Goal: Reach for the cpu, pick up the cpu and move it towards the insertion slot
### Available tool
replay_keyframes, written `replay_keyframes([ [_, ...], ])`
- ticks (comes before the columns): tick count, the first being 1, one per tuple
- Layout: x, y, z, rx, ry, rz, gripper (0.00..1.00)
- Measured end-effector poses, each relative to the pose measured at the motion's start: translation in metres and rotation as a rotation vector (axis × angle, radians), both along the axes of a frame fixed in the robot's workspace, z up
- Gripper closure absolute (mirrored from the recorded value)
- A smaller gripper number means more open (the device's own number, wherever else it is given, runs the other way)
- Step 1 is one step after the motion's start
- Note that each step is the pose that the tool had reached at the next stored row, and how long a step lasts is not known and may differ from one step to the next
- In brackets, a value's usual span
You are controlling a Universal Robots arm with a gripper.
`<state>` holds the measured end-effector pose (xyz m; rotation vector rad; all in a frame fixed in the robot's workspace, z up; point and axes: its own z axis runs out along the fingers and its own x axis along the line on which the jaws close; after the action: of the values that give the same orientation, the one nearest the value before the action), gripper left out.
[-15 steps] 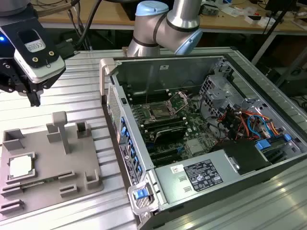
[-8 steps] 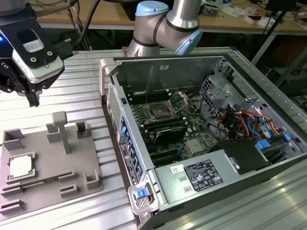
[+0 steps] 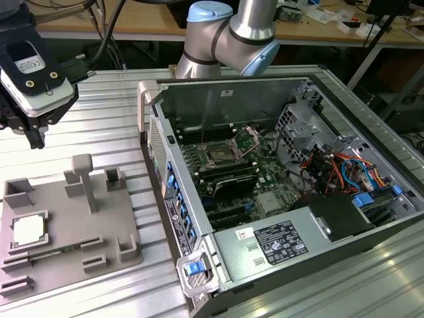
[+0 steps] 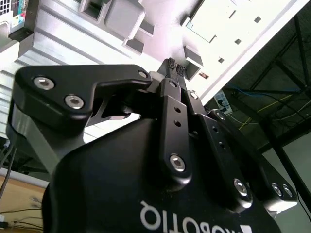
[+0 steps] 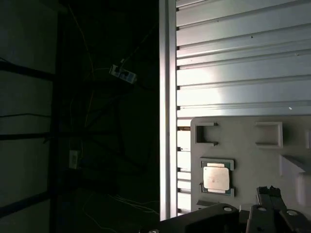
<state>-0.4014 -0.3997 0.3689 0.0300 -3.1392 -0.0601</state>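
Note:
The cpu (image 3: 28, 230), a small square chip with a silvery top, lies flat in a pocket of the grey fixture tray (image 3: 73, 228) at the exterior view's left. The first wrist view shows the cpu (image 5: 215, 177) too. My gripper (image 3: 33, 139) hangs well above the tray's far end, apart from the chip. Its fingertips (image 4: 169, 64) stand together with nothing between them, and the gripper (image 5: 268, 191) looks shut in both wrist views. The insertion slot (image 3: 222, 156), a metal-framed square socket with its plate swung open, sits on the motherboard inside the open computer case.
The open computer case (image 3: 278, 199) fills the exterior view's right, with drive cables and a power supply (image 3: 265, 248) inside. Upright pegs (image 3: 85, 179) rise from the tray. The ribbed metal table (image 3: 99, 119) ends in a dark drop-off (image 5: 73, 121) beside the tray.

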Motion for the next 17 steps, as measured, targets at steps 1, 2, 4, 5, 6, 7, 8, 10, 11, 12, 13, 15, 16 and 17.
replay_keyframes([
  [1,-0.002,0.0001,-0.0002,-0.0001,0.0008,0.0,0.89],
  [2,-0.0037,0.0,-0.0003,-0.0001,0.001,0.0,0.89],
  [4,-0.0082,0.0,-0.0008,0.0,0.0013,0.0,0.89],
  [5,-0.0085,0.0,-0.0008,0.0,0.0015,0.0,0.89],
  [6,-0.0085,0.0,-0.0008,0.0,0.0015,0.0,0.89],
  [7,-0.0086,0.0,-0.0008,0.0,0.0016,0.0,0.89],
  [8,-0.0087,0.0,-0.0008,-0.0001,0.0017,0.0,0.89],
  [10,-0.0088,0.0,-0.0008,0.0,0.0016,0.0,0.89],
  [11,-0.0089,0.0,-0.0007,-0.0001,0.0017,0.0,0.89],
  [12,-0.0089,0.0,-0.0008,0.0,0.0017,0.0,0.89],
  [13,-0.009,0.0,-0.0008,0.0,0.0016,0.0,0.89],
  [15,-0.0098,0.0,-0.0008,0.0,0.0017,0.0,0.89],
  [16,-0.011,0.0001,-0.0008,-0.0001,0.0017,0.0,0.89],
  [17,-0.0116,0.0,-0.0008,0.0001,0.0016,0.0,0.89],
])
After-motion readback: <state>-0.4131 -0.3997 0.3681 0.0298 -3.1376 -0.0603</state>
